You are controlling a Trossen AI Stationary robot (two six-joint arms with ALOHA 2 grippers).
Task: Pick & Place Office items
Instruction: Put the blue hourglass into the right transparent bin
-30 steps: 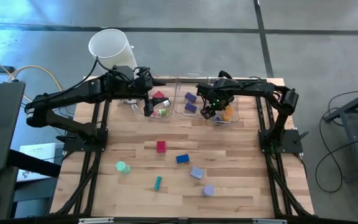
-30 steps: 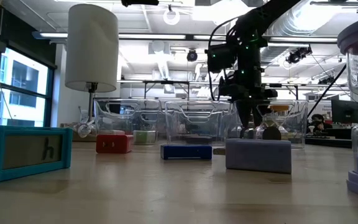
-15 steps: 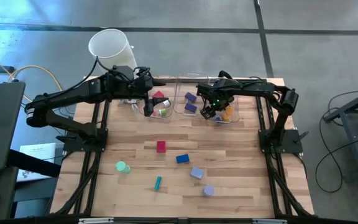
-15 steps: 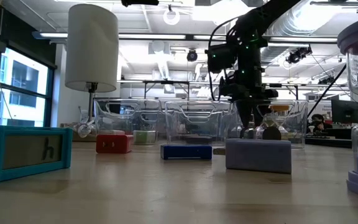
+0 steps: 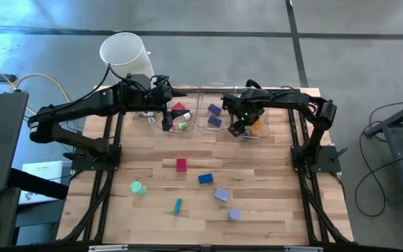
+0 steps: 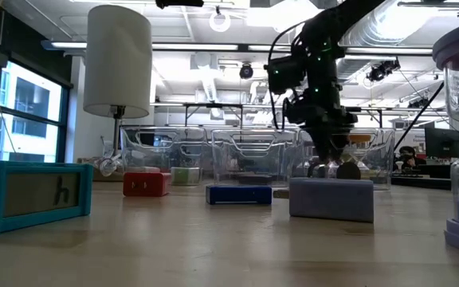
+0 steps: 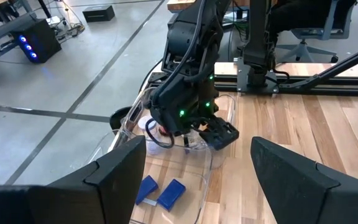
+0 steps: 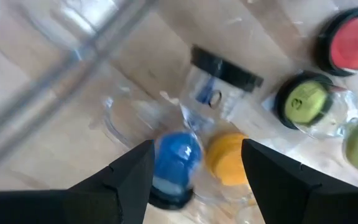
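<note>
- Parted and empty, both sets of jaws: left gripper (image 5: 166, 123) over the left bin (image 5: 182, 103), right gripper (image 5: 237, 128) over the right bin (image 5: 259, 134).
- High view: loose on the table, a red block (image 5: 181, 164), blue block (image 5: 205, 179), green sand timer, teal stick (image 5: 178, 205).
- Low view: only the right gripper (image 6: 323, 162); left one out of sight.
- Right wrist view: blurred blue and orange sand timers between the fingers.
</note>
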